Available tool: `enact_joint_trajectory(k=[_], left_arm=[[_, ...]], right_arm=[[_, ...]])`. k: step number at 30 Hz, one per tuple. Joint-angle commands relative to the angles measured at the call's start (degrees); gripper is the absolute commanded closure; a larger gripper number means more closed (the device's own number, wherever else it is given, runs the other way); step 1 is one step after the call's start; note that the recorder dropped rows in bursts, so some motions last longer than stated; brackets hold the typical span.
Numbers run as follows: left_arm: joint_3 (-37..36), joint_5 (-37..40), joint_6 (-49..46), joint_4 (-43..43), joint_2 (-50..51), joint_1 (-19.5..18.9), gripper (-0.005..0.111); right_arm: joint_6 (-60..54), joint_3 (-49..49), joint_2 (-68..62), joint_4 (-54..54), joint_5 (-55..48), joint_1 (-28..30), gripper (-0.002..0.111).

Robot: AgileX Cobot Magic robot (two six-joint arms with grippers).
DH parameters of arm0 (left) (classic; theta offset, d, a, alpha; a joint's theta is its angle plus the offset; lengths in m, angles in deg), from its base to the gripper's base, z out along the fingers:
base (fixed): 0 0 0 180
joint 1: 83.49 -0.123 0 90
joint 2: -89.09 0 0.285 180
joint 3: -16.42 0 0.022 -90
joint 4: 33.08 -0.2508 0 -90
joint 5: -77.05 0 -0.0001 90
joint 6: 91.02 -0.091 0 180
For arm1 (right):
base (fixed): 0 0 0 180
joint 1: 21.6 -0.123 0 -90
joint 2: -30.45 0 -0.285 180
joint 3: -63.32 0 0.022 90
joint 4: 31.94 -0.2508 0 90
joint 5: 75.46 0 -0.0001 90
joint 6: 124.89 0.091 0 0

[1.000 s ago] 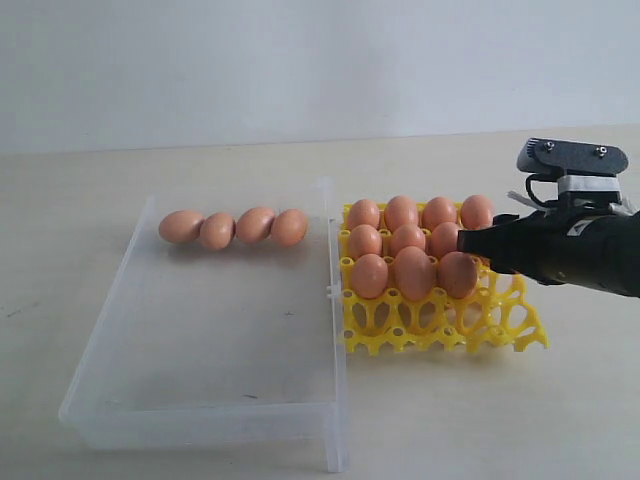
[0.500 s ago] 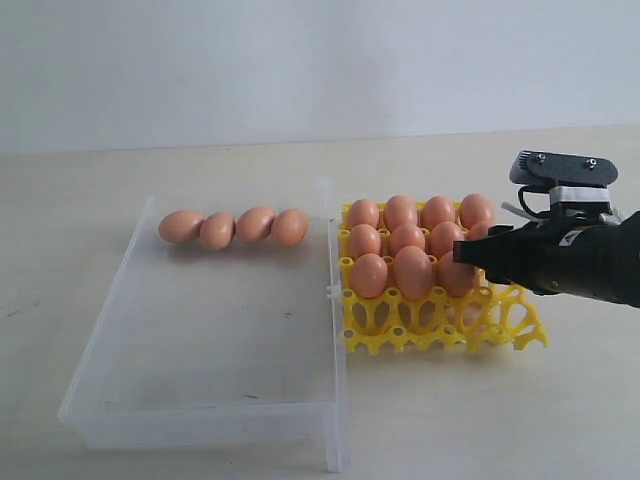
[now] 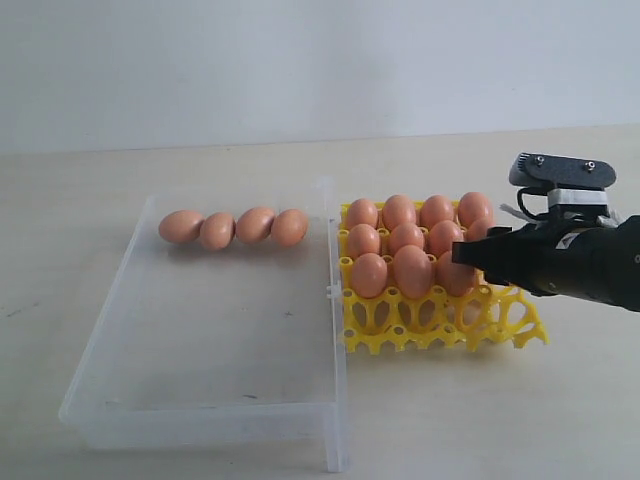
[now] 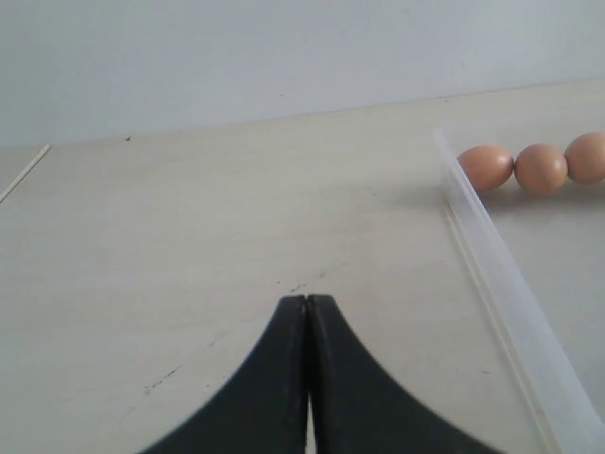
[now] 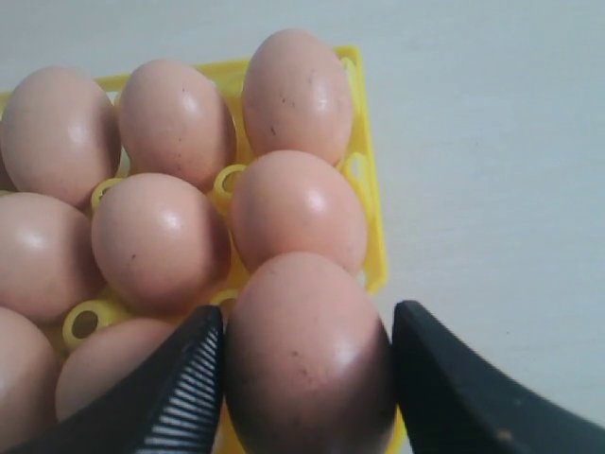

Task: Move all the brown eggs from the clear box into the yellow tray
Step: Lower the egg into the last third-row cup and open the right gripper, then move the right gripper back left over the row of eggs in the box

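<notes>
My right gripper [image 5: 307,317] is half open around a brown egg [image 5: 304,369], whose shell fills the gap between both black fingers. In the exterior view this gripper [image 3: 468,250] hangs low over the right side of the yellow tray [image 3: 500,325], at its second row. Several brown eggs [image 3: 405,240] sit in the tray's cups. Several more brown eggs [image 3: 236,227] lie in a line at the far end of the clear box [image 3: 200,420]. My left gripper [image 4: 308,301] is shut and empty above bare table, beside the box's wall [image 4: 501,284].
The tray's front row of cups [image 3: 440,330] holds nothing. The box's right wall with its clasp [image 3: 333,292] stands close against the tray. Light table surface [image 3: 560,410] surrounds both.
My right gripper has come down, from above the tray's right side to low over its second row. The boxed eggs have not moved.
</notes>
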Motion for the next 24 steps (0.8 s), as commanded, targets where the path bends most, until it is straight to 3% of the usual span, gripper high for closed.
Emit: enact_joint_trajectory(k=[1, 6, 9, 24], left_arm=[[0.2, -0.8, 0.2, 0.2, -0.3, -0.1, 0.107], [0.2, -0.8, 0.2, 0.2, -0.3, -0.1, 0.107], [0.2, -0.8, 0.2, 0.2, -0.3, -0.1, 0.107], [0.2, -0.8, 0.2, 0.2, -0.3, -0.1, 0.107]], right_arm=[[0.9, -0.3, 0.0, 0.7, 1.8, 0.2, 0.088], [2.0, -0.3, 0.0, 0.7, 2.2, 0.2, 0.059], [2.0, -0.3, 0.0, 0.7, 2.2, 0.2, 0.048], [2.6, -0.5, 4.4, 0.7, 2.3, 0.2, 0.047]])
